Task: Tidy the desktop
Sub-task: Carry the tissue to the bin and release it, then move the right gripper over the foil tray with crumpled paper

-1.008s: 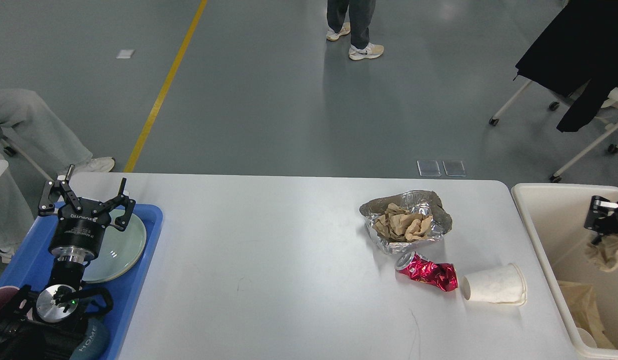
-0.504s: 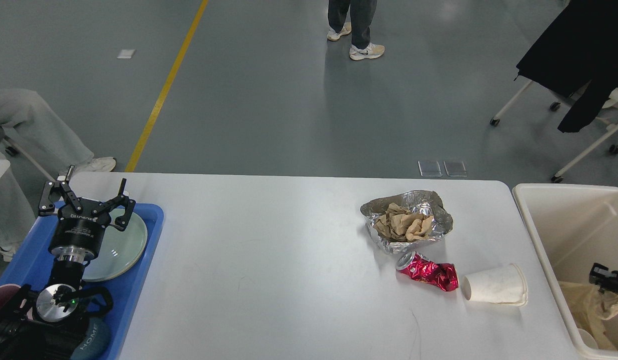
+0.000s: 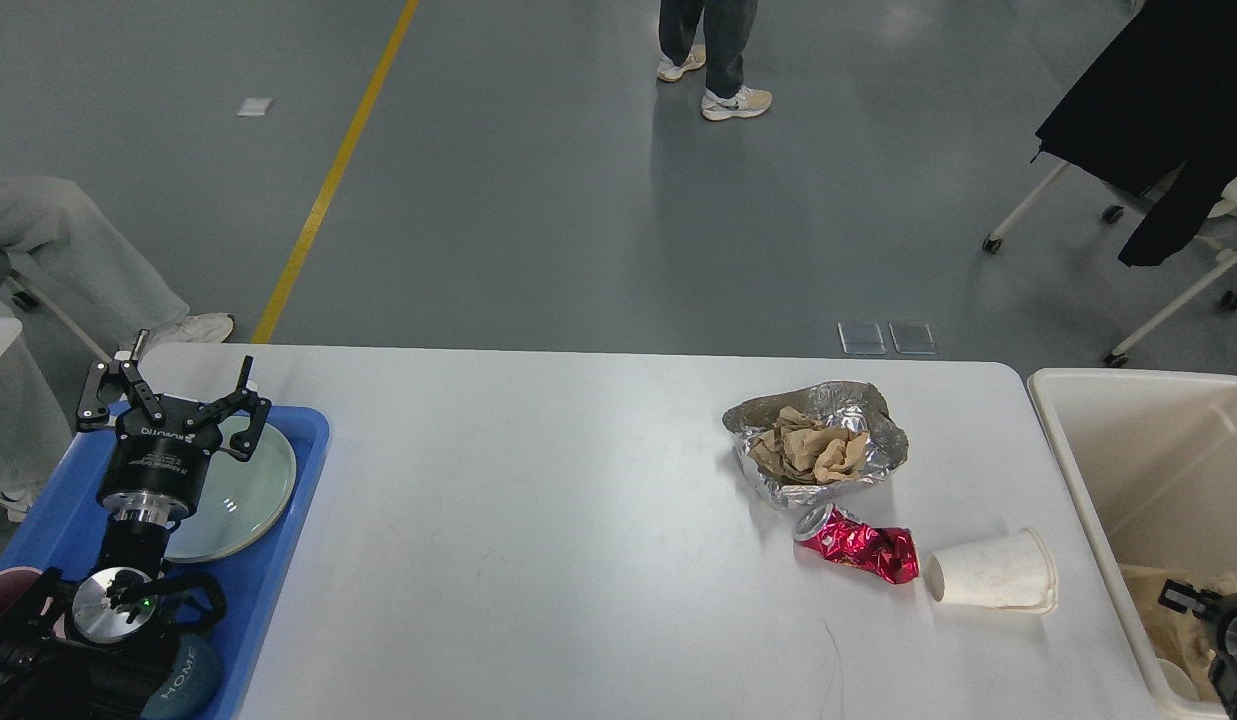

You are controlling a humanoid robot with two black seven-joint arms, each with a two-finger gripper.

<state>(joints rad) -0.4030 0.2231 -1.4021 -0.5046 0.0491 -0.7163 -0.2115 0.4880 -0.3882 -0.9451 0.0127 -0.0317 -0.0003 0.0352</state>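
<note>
The right gripper now sits low inside the cream plastic bin at the table's right end, down among the beige crumpled paper at its bottom. 1 second ago it hung high over the bin with a wad of that paper hanging from it; half a second ago it had dropped deep inside. It is seen small and dark at the frame edge, but it has let go.

The left gripper has not moved: it hovers over the pale green round plate in the blue plastic tray, fingers spread wide, holding nothing.

The large white desktop fills the middle of the view. 3 pieces of litter remain near its right end: a crumpled foil container stuffed with brown paper, a crushed red can just in front of it, and a tipped white paper cup touching the can's end. Several pieces look binned, so the job appears partway done.
</note>
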